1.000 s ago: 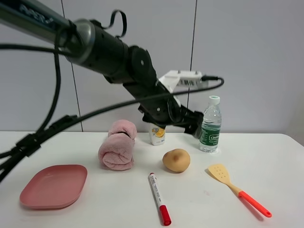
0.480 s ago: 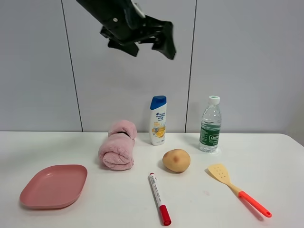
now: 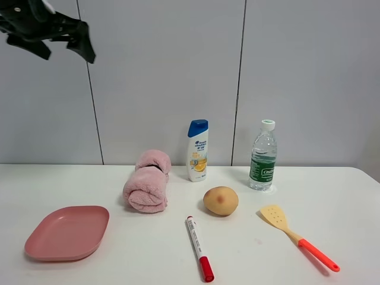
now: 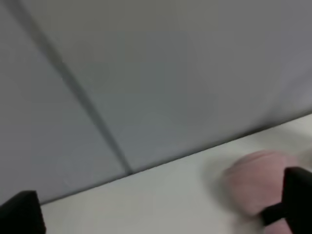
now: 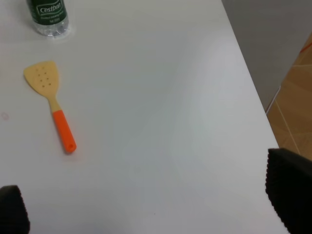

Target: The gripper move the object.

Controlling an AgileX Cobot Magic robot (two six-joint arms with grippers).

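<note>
The object, a tan-brown potato (image 3: 221, 200) with a darker spot, lies on the white table near the middle, touching nothing. My left gripper (image 3: 59, 44) is high in the air at the top left of the exterior view, far from the potato. In the left wrist view its gripper (image 4: 158, 209) shows two black fingertips wide apart with nothing between them. My right gripper (image 5: 151, 204) is out of the exterior view; its fingertips are also wide apart and empty, above the table's right end. The potato shows in neither wrist view.
A rolled pink towel (image 3: 147, 183) lies left of the potato, blurred in the left wrist view (image 4: 253, 185). A pink plate (image 3: 66, 231) is front left. A shampoo bottle (image 3: 198, 150) and water bottle (image 3: 263, 155) stand behind. A red-capped marker (image 3: 199, 246) and an orange-handled spatula (image 3: 297, 236) lie in front.
My left arm has lifted from just above and behind the potato and swung up and to the left, to the top left corner. The objects on the table have not moved.
</note>
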